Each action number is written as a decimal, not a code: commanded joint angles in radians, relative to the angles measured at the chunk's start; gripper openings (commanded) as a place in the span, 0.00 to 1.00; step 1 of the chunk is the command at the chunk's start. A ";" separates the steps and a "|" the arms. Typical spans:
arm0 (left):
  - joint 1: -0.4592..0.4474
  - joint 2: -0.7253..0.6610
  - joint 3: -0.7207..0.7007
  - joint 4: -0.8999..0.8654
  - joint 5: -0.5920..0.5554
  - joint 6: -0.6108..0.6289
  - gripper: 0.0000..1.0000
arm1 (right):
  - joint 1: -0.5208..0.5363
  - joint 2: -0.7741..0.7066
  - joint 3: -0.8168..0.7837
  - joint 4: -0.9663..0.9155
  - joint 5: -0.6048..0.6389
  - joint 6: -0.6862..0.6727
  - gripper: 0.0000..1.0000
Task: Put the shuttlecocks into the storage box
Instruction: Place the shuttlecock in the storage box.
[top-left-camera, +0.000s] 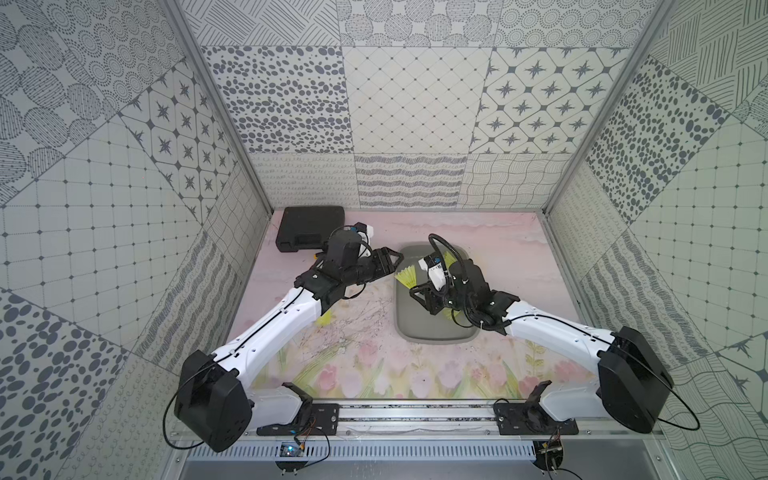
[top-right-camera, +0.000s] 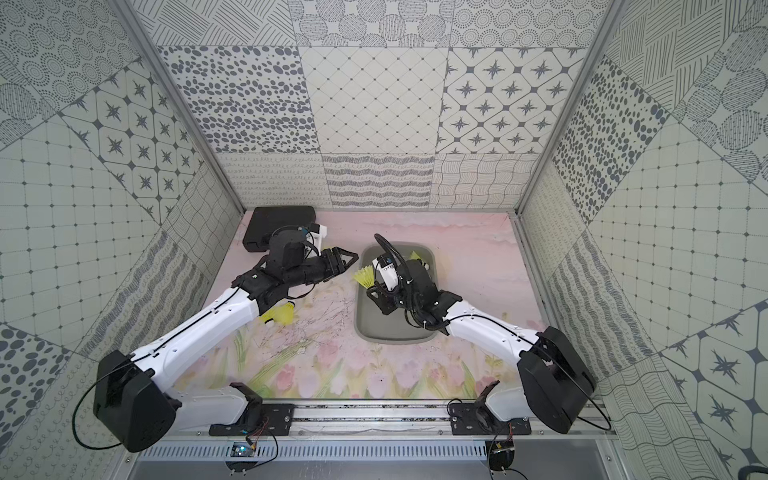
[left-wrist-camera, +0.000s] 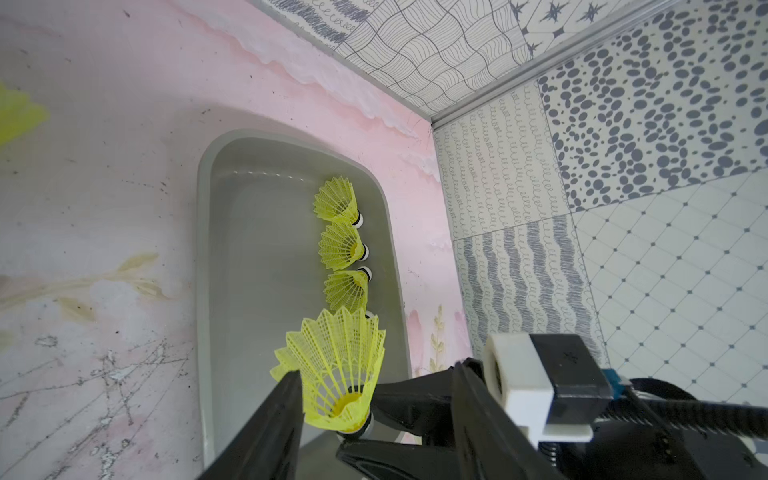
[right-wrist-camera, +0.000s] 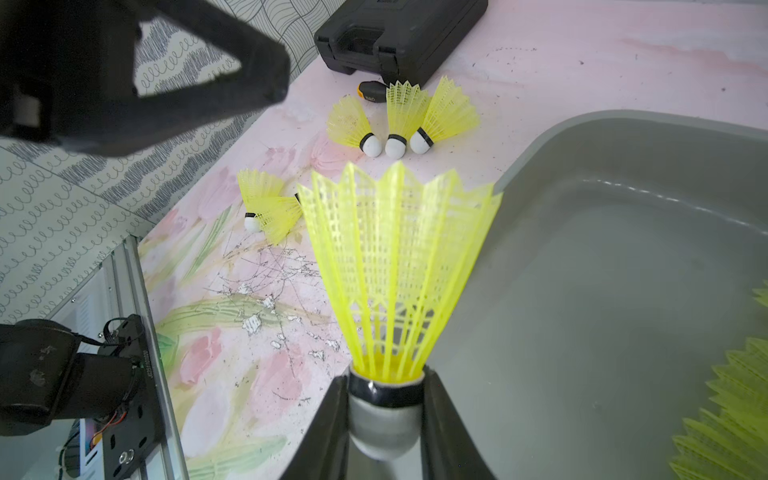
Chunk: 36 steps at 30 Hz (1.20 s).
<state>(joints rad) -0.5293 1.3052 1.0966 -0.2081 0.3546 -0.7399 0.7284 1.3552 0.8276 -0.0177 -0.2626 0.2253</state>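
My right gripper (right-wrist-camera: 384, 399) is shut on the white cork of a neon yellow shuttlecock (right-wrist-camera: 395, 257), held over the left rim of the grey storage box (top-left-camera: 432, 336). My left gripper (left-wrist-camera: 380, 370) stands open near that shuttlecock's skirt (left-wrist-camera: 340, 374). In both top views the two grippers are still apart. At least four shuttlecocks (left-wrist-camera: 340, 245) lie in a row inside the box (left-wrist-camera: 203, 249). Several more lie on the mat: three together (right-wrist-camera: 403, 112) and two near them (right-wrist-camera: 270, 208).
A black hard case (top-left-camera: 311, 228) lies at the back left corner. An orange-and-black screwdriver handle (right-wrist-camera: 370, 89) pokes out beside the three loose shuttlecocks. One shuttlecock (top-right-camera: 282, 316) lies partly under my left forearm. Patterned walls close in three sides.
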 joint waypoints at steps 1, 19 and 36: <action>0.011 0.068 0.174 -0.398 0.186 0.477 0.58 | 0.000 -0.065 -0.023 -0.029 -0.017 -0.081 0.25; 0.011 0.228 0.355 -0.685 0.443 0.763 0.44 | -0.001 -0.128 -0.035 -0.076 -0.078 -0.131 0.26; 0.012 0.271 0.345 -0.647 0.464 0.733 0.00 | -0.001 -0.124 -0.033 -0.076 -0.068 -0.125 0.28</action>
<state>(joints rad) -0.5205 1.5730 1.4387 -0.8440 0.7517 -0.0212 0.7288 1.2476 0.7979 -0.1341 -0.3351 0.1143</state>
